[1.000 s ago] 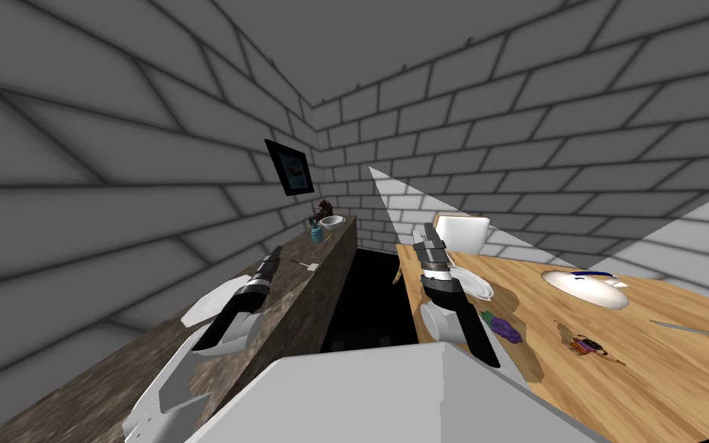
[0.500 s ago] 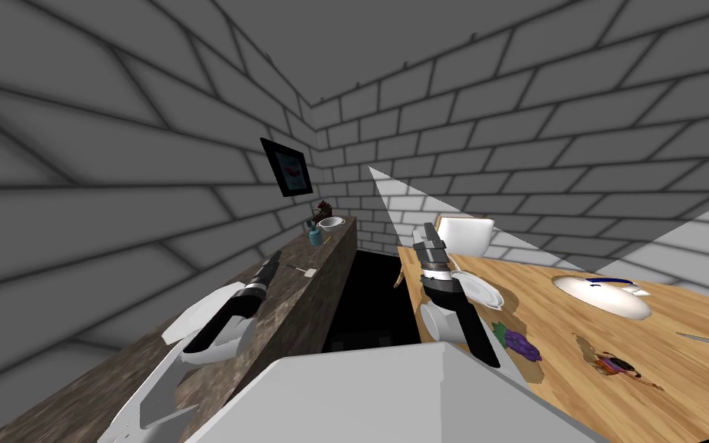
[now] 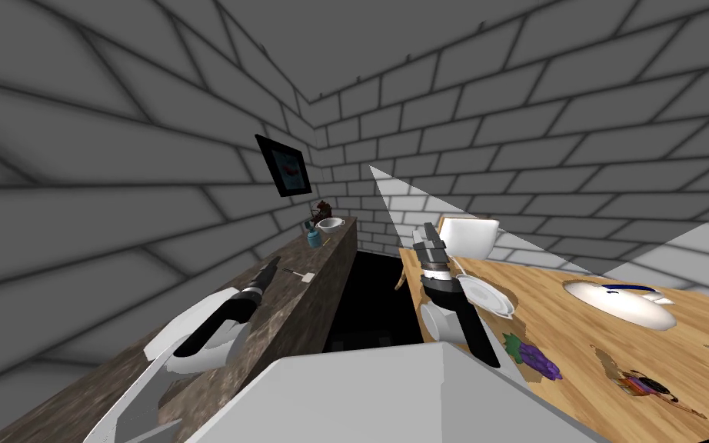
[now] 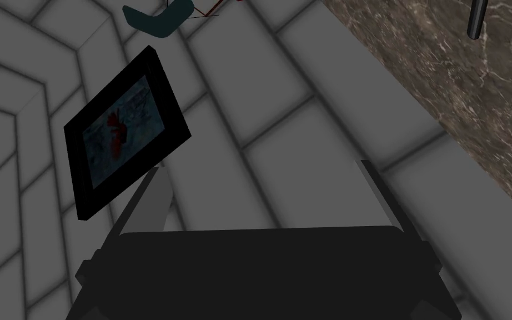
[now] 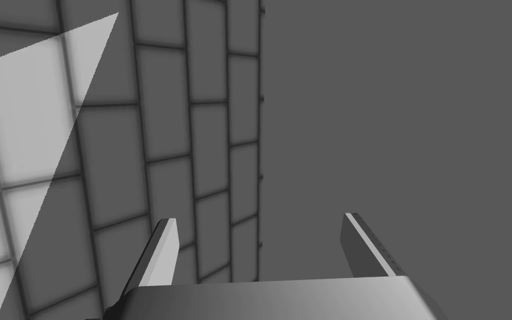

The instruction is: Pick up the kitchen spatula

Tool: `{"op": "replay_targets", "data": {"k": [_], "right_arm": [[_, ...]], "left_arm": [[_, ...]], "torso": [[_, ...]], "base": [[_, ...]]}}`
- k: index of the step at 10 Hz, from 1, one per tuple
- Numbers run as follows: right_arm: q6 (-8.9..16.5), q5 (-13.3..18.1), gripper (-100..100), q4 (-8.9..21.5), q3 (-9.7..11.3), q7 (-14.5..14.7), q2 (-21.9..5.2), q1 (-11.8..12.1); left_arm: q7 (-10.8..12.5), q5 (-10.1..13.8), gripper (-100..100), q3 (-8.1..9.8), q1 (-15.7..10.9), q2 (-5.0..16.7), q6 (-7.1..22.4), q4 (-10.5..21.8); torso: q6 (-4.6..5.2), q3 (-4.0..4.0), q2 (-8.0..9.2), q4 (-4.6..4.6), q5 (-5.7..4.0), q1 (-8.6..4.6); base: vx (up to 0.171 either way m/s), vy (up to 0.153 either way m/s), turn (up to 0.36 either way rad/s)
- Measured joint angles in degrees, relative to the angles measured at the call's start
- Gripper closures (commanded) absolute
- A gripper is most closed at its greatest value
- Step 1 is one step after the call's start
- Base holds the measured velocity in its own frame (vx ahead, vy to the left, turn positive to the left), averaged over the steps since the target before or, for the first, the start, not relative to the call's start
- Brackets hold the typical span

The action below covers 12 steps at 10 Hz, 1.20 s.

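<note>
The spatula (image 3: 301, 273), a thin dark handle with a small pale blade, lies on the brown marbled counter (image 3: 299, 308) at my left. My left gripper (image 3: 272, 267) hovers over the counter just short of the handle's end, fingers open and empty. In the left wrist view the open gripper (image 4: 263, 178) points at the grey brick wall. The counter (image 4: 471, 100) runs beside it, and a dark rod (image 4: 477, 19), probably the spatula's handle, lies on it. My right gripper (image 3: 427, 234) is raised by the far left corner of the wooden table; its wrist view shows the gripper (image 5: 260, 228) open and empty.
Farther along the counter stand a teal cup (image 3: 314, 238) and a white bowl (image 3: 331, 223). A framed picture (image 3: 284, 165) hangs above. A black area (image 3: 368, 300) separates counter and wooden table (image 3: 576, 369), which bears plates (image 3: 487, 296), grapes (image 3: 537, 359) and a white dish (image 3: 622, 301).
My view has moved forward, so the table's things have slid right and down. The left arm has barely moved; its gripper stays near the spatula's handle. Both grippers remain open.
</note>
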Motion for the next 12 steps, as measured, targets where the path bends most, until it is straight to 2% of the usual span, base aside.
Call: {"op": "replay_targets", "data": {"k": [4, 12], "right_arm": [[0.0, 0.0, 0, 0.0, 0.0, 0.0, 0.0, 0.0], [0.0, 0.0, 0, 0.0, 0.0, 0.0, 0.0, 0.0]], "left_arm": [[-0.5, 1.4, -100, 0.39, 1.0, 1.3, 3.0, -0.1], [-0.5, 1.5, -100, 0.43, 1.4, 1.3, 3.8, -0.5]], "torso": [[-0.01, 0.08, 0.15, 0.03, 0.00, 0.01], [0.01, 0.12, 0.21, 0.05, 0.00, -0.01]], "base": [[0.022, 0.001, 0.008], [0.011, -0.001, -0.011]]}}
